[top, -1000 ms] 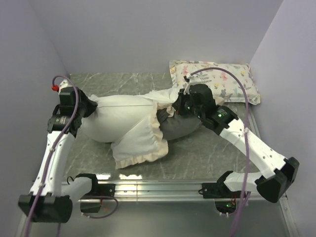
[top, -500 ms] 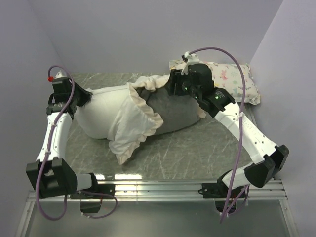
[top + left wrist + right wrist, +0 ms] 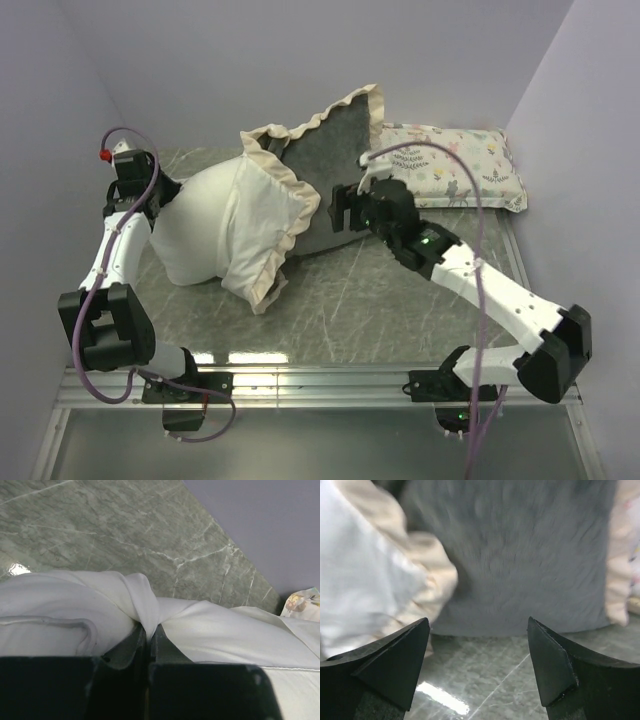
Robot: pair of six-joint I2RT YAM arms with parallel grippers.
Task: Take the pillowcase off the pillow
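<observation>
The white pillow (image 3: 195, 228) lies at the left of the table, its right half still inside the pillowcase (image 3: 330, 150). The case's cream inside and frill (image 3: 275, 215) bunch over the pillow, while its dark grey end stands up against the back wall. My left gripper (image 3: 163, 197) is shut on a pinch of the pillow's white cloth (image 3: 145, 600) at its left end. My right gripper (image 3: 340, 208) is open just in front of the grey pillowcase (image 3: 520, 555), nothing between its fingers (image 3: 405, 655). The frill (image 3: 427, 577) shows at its left.
A small floral animal-print pillow (image 3: 455, 170) lies at the back right against the wall, its corner also in the left wrist view (image 3: 302, 602). Bare green marble table (image 3: 400, 300) stretches below the right gripper. Walls close in on the left, back and right.
The right gripper has let go of the pillowcase and opened, dropping back toward the table's middle. The grey end of the case has swung up against the back wall. The left gripper stays shut.
</observation>
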